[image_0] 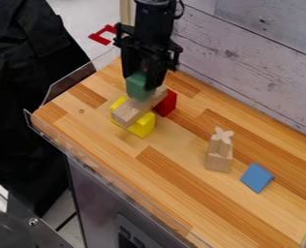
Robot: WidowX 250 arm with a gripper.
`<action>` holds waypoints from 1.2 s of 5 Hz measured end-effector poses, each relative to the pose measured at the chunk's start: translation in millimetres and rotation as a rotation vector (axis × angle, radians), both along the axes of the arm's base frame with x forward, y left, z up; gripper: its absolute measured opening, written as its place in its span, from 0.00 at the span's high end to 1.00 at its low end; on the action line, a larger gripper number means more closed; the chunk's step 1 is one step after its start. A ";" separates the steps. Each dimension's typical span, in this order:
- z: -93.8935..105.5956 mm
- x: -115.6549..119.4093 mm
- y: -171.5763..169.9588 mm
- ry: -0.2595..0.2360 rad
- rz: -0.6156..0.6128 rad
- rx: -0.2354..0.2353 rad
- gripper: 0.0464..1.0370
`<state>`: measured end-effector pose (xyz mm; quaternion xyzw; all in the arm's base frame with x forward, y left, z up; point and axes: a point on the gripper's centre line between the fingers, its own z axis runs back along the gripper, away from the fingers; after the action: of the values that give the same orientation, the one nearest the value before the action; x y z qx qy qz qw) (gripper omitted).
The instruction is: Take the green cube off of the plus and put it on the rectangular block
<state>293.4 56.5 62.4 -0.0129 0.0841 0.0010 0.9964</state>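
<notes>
Green cube [137,88] is being gripped by the black gripper [145,81], its fingers being parted just by the cube's width, right over the middle of the rectangular block [130,112]; whether contact is being made cannot be told. That block is being propped by yellow [143,127] and red pieces [166,103], while the plus [222,134] is being held up well apart.

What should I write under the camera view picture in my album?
Black gripper gripping the green cube at the wooden rectangular block.
</notes>
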 end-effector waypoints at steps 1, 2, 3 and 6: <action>-6.7 3.5 0.0 0.014 -0.016 -0.010 0.50; -8.3 1.9 0.4 0.028 -0.023 -0.010 0.50; -9.3 1.9 0.4 0.030 -0.021 -0.010 0.44; 59.4 -8.1 -0.5 -0.074 0.079 0.115 0.04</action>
<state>285.3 56.0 121.8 0.0412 0.0466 0.0448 0.9971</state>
